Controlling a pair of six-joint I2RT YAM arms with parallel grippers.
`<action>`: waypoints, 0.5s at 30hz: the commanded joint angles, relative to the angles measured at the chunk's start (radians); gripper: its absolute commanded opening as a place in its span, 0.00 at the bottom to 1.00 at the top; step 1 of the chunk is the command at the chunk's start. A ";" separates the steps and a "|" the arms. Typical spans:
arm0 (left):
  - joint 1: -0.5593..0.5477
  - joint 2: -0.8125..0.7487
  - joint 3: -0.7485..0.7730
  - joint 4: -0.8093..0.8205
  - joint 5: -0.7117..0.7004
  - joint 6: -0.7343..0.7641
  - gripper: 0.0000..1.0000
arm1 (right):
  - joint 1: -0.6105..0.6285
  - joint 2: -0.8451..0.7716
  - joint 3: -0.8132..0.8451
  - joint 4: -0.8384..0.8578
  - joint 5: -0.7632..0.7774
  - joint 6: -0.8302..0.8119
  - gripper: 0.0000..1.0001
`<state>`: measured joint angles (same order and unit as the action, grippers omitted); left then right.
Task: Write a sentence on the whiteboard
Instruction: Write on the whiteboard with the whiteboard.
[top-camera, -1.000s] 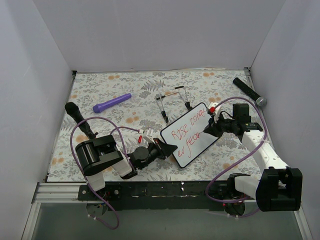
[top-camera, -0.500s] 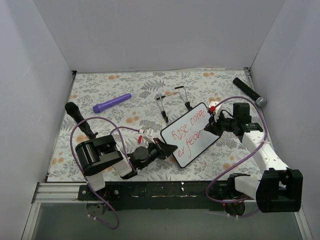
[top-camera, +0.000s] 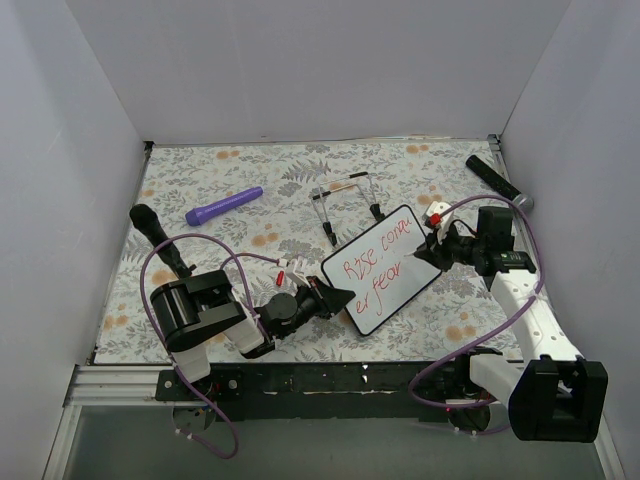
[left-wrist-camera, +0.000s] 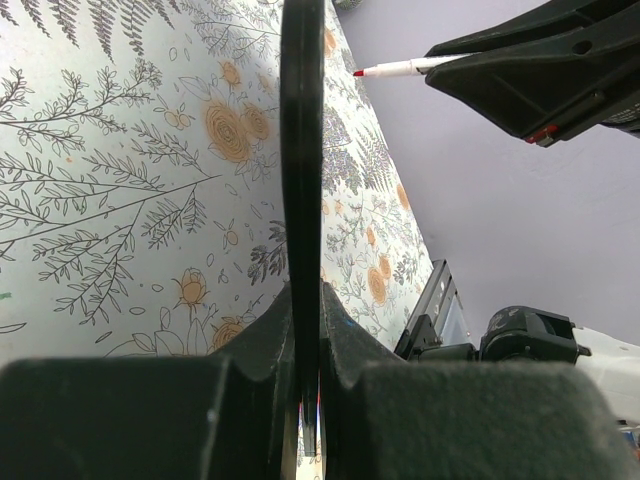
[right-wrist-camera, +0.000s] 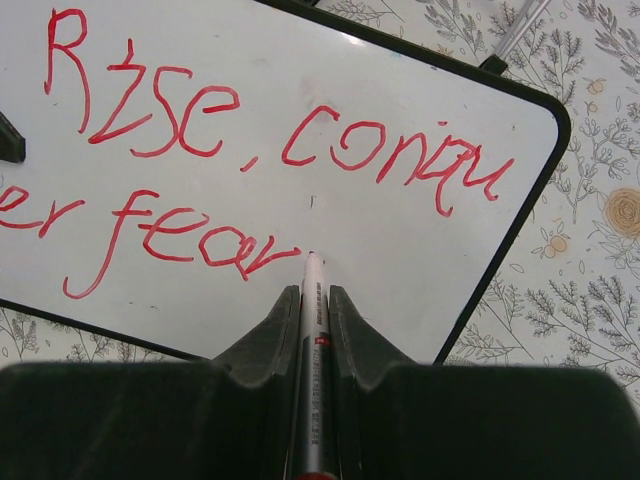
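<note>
The whiteboard (top-camera: 392, 292) stands tilted on edge over the mat, and my left gripper (top-camera: 338, 298) is shut on its near left edge. In the left wrist view the board's black rim (left-wrist-camera: 302, 150) runs straight up from between the closed jaws of that gripper (left-wrist-camera: 305, 335). The sentence (right-wrist-camera: 180, 110) is in red, reading "Rise, conqu" above "er fear". My right gripper (right-wrist-camera: 312, 300) is shut on a slim marker (right-wrist-camera: 313, 330). The marker's tip is held clear of the whiteboard (right-wrist-camera: 400, 250) just after the last "r". Seen from above, the right gripper (top-camera: 432, 250) is at the board's right edge.
A black wire stand (top-camera: 345, 205) lies behind the board. A purple cylinder (top-camera: 224, 206) lies at the back left, and a black handle-like object (top-camera: 158, 238) lies at the left. A black and grey rod (top-camera: 497, 182) lies in the back right corner. White walls enclose the mat.
My right arm has risen a little, taking the marker with it. The left gripper and the whiteboard have stayed in place.
</note>
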<state>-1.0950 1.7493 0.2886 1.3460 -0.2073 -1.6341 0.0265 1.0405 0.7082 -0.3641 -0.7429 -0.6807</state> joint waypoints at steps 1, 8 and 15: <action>-0.008 -0.024 -0.019 0.249 0.028 0.060 0.00 | -0.010 -0.007 -0.007 0.014 -0.006 0.010 0.01; -0.006 -0.020 -0.017 0.251 0.026 0.063 0.00 | -0.014 0.003 -0.012 0.024 0.002 0.018 0.01; -0.008 -0.030 -0.023 0.246 0.022 0.071 0.00 | -0.043 0.019 -0.012 -0.002 0.002 -0.002 0.01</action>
<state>-1.0950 1.7447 0.2886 1.3457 -0.2043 -1.6260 0.0139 1.0454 0.7036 -0.3637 -0.7353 -0.6769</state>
